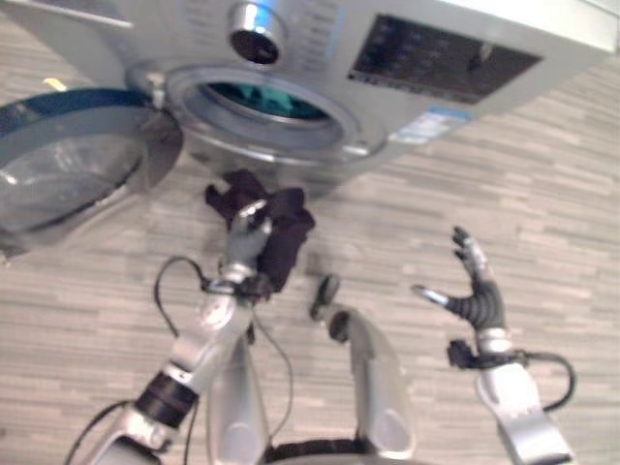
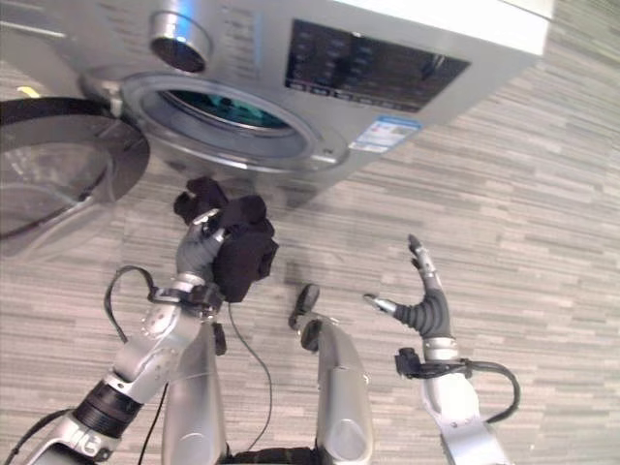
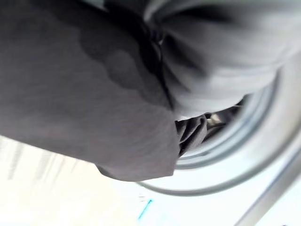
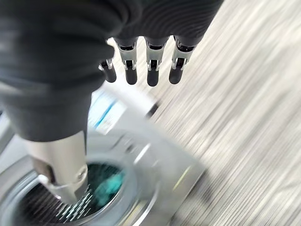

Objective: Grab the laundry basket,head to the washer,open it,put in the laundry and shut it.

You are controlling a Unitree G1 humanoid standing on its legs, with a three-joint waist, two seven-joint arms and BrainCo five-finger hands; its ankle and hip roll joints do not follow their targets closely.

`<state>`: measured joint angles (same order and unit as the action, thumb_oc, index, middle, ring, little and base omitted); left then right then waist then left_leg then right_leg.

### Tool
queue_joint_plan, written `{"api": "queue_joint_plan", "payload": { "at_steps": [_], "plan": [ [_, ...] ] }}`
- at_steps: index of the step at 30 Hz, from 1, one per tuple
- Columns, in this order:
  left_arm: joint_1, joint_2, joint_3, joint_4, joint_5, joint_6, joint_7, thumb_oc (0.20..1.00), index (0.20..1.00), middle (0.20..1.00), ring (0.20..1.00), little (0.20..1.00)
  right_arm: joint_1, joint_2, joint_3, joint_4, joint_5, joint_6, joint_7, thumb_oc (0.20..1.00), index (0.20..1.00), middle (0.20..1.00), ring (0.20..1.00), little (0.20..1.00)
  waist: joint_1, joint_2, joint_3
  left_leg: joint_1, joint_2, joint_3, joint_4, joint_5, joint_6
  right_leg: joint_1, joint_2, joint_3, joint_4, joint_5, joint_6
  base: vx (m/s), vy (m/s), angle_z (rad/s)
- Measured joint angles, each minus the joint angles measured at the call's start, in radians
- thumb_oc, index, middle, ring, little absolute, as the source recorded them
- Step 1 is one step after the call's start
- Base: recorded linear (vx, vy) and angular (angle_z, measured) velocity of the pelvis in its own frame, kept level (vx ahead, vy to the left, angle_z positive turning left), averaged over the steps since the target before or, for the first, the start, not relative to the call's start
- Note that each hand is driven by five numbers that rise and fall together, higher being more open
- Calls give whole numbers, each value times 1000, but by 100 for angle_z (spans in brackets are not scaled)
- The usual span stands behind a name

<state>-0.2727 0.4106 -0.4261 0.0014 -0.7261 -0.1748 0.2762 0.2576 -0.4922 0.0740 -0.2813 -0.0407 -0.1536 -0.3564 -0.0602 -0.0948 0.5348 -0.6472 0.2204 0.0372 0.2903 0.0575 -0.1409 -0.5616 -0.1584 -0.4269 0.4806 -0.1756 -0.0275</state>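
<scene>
The silver washer point(image 1: 407, 87) stands on the pale wood-look floor point(image 1: 542, 194) with its round door point(image 1: 68, 165) swung wide open to the robot's left, the glass porthole facing up and out. Inside the open drum mouth point(image 1: 257, 102) a teal piece of laundry point(image 2: 232, 108) lies in the drum, also visible past the right hand's thumb in the right wrist view. The left hand point(image 1: 247, 237) is raised in front of the washer, just below the drum opening, its fingers curled round a bundle of dark cloth point(image 1: 281, 228); the cloth bunches above the hand and hangs down beside it, clear of the floor and not yet inside the drum. In the left wrist view the dark cloth point(image 3: 84, 84) drapes close across the camera, with the rim of the drum opening point(image 3: 244, 155) beyond it. The right hand point(image 2: 421, 305) is held up well to the right of the washer opening, holding nothing, its fingers point(image 4: 150, 66) straight and spread with the thumb set apart, above bare floor.
</scene>
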Motion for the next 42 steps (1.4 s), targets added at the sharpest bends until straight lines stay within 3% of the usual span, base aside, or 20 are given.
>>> {"api": "queue_joint_plan", "payload": {
  "at_steps": [5,8,9,10,12,16,19,21,27,30,33,35,36,42],
  "plan": [
    [-175,-103,-34,219,1,8,24,200,200,200,200,200,-78,28,-19,122,3,13,-37,1000,1000,1000,1000,1000,-13,-10,0,-12,1,23,5,-3,7,-25,0,23,-5,14,2,-14,16,-12],
    [-240,-135,-28,285,11,4,48,200,200,200,200,200,-109,56,-28,143,23,4,-61,1000,1000,1000,1000,1000,-50,-27,0,-26,10,38,5,-1,11,-44,5,33,-19,31,2,-19,34,-16],
    [-303,-176,10,411,17,8,70,200,200,200,200,200,-152,95,-31,205,70,6,-82,1000,1000,1000,1000,1000,-60,-47,-1,-23,11,56,10,-6,17,-44,7,44,-30,42,3,-24,32,-24],
    [-328,-183,17,428,17,8,83,200,200,200,200,200,-160,98,-30,214,91,5,-86,1000,1000,1000,1000,1000,-73,-54,-1,-26,13,66,9,-7,18,-51,9,54,-39,49,4,-24,33,-27],
    [-356,-191,48,455,17,5,100,200,200,200,200,200,-167,103,-29,220,132,3,-91,1000,1000,1000,1000,1000,-98,-59,-1,-39,18,69,9,-7,19,-56,24,64,-72,72,8,-17,20,-22],
    [-476,-222,223,651,-20,-12,164,200,200,200,200,200,-172,106,-28,221,205,-20,-95,1000,1000,1000,1000,1000,-123,-72,-9,-57,33,93,12,-11,26,-62,44,82,-138,120,14,2,4,-22],
    [-512,-175,330,682,-59,-35,209,200,200,200,200,200,-171,99,-21,219,219,-36,-92,1000,1000,1000,1000,1000,-146,-78,-13,-84,47,91,28,-15,29,-70,64,87,-167,137,15,12,-11,-9],
    [-528,-126,435,675,-88,-58,247,200,200,200,200,200,-169,96,-12,217,240,-53,-74,1000,1000,1000,1000,1000,-153,-104,-31,-107,56,91,34,-15,29,-87,81,93,-192,153,13,39,-26,-18],
    [-532,-5,525,657,-134,-124,306,200,200,200,200,200,-164,79,-10,217,249,-72,-34,1000,1000,1000,1000,1000,-152,-122,-43,-157,73,90,44,-16,26,-118,102,95,-229,179,9,46,-15,-7],
    [-566,38,515,646,-142,-137,321,200,200,200,200,200,-167,45,-11,218,249,-73,-21,1000,1000,1000,1000,1000,-152,-122,-43,-161,66,90,43,-16,26,-118,96,91,-235,181,11,72,14,5],
    [-655,83,433,646,-142,-140,335,200,200,200,200,200,-179,27,-6,223,249,-73,-12,1000,1000,1000,1000,1000,-152,-122,-43,-174,64,88,43,-16,27,-124,92,86,-242,186,16,72,37,6],
    [-804,115,366,686,-142,-137,340,200,200,200,200,200,-199,-3,10,222,249,-72,-6,1000,1000,1000,1000,1000,-157,-123,-44,-192,55,88,43,-15,27,-138,85,86,-246,192,20,128,94,4],
    [-1007,160,272,774,-148,-128,340,200,200,200,200,200,-235,-16,14,222,249,-72,-6,1000,1000,1000,1000,1000,-166,-124,-44,-199,44,93,41,-15,31,-139,77,91,-274,213,29,97,92,-2],
    [-1141,196,99,868,-199,-115,313,200,200,200,200,200,-288,-36,21,221,238,-67,-8,1000,1000,1000,1000,1000,-181,-125,-45,-215,10,119,40,-19,47,-140,49,109,-332,259,43,101,118,1]
  ]
}}
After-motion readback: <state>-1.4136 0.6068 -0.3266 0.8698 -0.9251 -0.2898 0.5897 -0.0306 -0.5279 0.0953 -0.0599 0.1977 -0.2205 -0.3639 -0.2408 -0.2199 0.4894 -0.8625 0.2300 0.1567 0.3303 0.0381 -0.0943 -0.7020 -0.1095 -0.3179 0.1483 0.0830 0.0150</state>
